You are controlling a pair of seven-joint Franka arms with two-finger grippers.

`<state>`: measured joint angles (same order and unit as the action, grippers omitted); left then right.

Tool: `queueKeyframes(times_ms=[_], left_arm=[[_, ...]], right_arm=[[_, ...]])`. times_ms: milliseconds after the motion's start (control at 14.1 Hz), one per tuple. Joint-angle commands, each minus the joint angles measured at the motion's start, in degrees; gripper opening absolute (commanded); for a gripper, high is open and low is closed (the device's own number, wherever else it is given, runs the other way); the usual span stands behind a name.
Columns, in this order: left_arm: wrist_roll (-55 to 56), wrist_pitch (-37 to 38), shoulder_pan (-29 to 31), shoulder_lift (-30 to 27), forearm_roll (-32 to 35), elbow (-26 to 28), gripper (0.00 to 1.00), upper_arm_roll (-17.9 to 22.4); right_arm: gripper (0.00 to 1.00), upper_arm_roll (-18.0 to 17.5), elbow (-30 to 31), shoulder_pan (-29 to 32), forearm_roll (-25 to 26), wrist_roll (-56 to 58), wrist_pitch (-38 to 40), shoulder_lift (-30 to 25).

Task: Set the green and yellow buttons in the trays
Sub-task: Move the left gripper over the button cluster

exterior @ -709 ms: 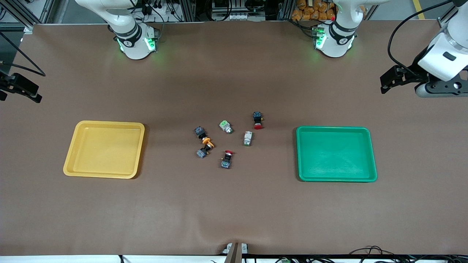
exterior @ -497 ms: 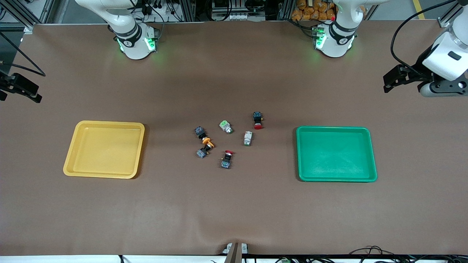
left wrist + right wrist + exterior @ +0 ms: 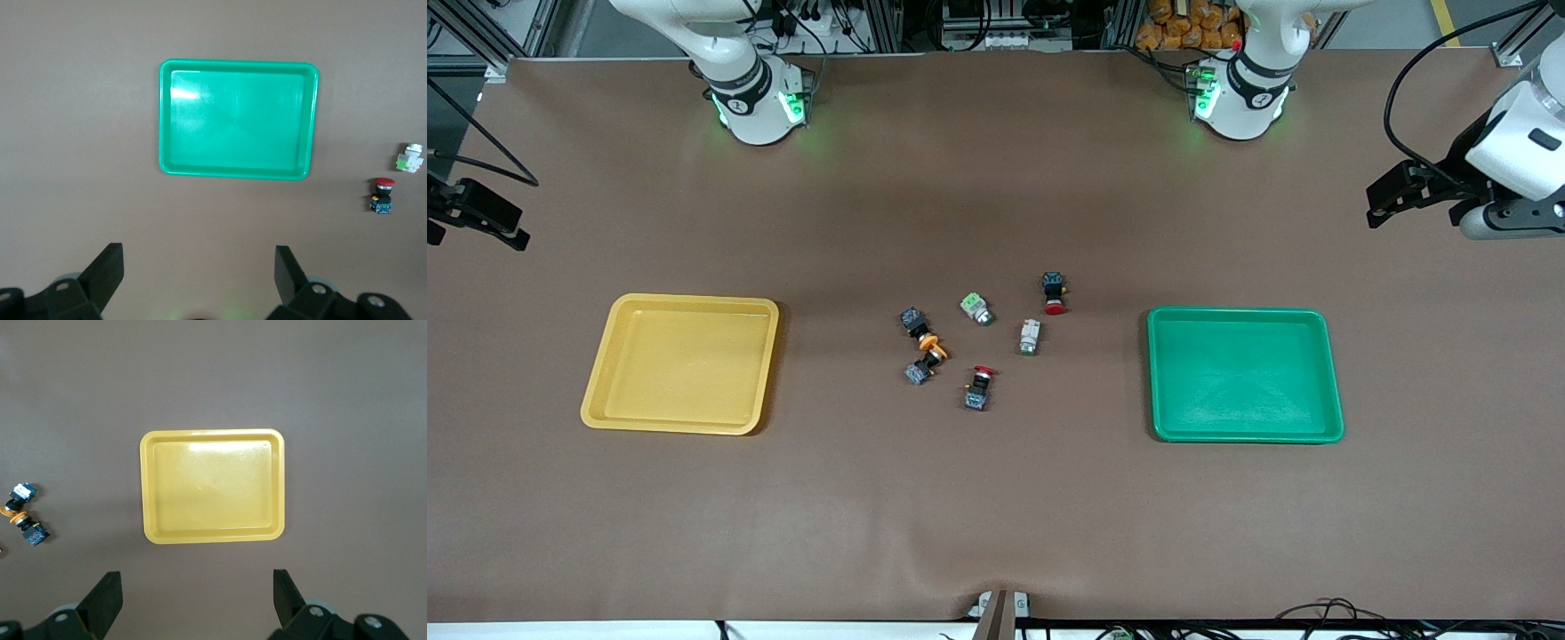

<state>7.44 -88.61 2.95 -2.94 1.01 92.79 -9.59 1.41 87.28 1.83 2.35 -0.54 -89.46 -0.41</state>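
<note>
Shifted since earlier: left gripper (image 3: 1383, 200), drawn slightly outward over the left arm's end of the table; jaws spread, empty. Waiting over the right arm's end: right gripper (image 3: 476, 222), jaws spread, empty. Loose mid-table between yellow tray (image 3: 680, 300) and green tray (image 3: 1240, 311), none trayed: green buttons (image 3: 976, 308), yellow buttons (image 3: 919, 327). Risks: wrong pick, with red-capped switches (image 3: 1054, 293) close by; dragging a neighbour, with yellow caps apparently touching.
</note>
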Motion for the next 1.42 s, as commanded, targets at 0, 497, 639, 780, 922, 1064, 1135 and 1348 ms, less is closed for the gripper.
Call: queueKeyframes(times_ms=[0,497,639,780,922,1064,1135,1348], left_arm=[[2.48,2.74,-0.13,0.91,-0.75,-1.64,1.00,-0.69],[2.75,2.66,-2.33,2.49,-0.66,-1.91,1.00,-0.78],[2.84,2.48,-3.99,3.19,-0.66,-1.91,1.00,-0.78],[2.84,1.52,-5.66,3.98,-0.66,-1.91,1.00,-0.78],[2.84,0.29,-7.51,5.39,-0.66,-1.91,1.00,-0.78],[3.62,-0.59,-9.09,6.27,-0.66,-1.91,1.00,-0.78],[4.24,-0.59,-9.53,6.28,-0.66,-1.91,1.00,-0.78],[4.33,-1.12,-9.63,6.80,-0.57,-2.00,1.00,-0.69]], right_arm=[[1.00,-0.62,0.70,1.07,0.03,-0.34,-0.18,-0.55],[1.00,-0.62,0.61,1.16,0.03,-0.42,-0.27,-0.55],[1.00,-0.62,0.52,1.07,0.03,-0.42,-0.27,-0.20],[1.00,-0.62,0.52,1.07,0.03,-0.42,-0.27,-0.11],[1.00,-0.62,0.52,1.16,0.03,-0.42,-0.27,-0.11],[1.00,-0.62,0.52,1.16,0.03,-0.42,-0.27,-0.11],[1.00,-0.62,0.52,1.25,0.03,-0.34,-0.45,-0.03],[1.00,-0.62,0.52,1.25,0.03,-0.34,-0.36,0.15]])
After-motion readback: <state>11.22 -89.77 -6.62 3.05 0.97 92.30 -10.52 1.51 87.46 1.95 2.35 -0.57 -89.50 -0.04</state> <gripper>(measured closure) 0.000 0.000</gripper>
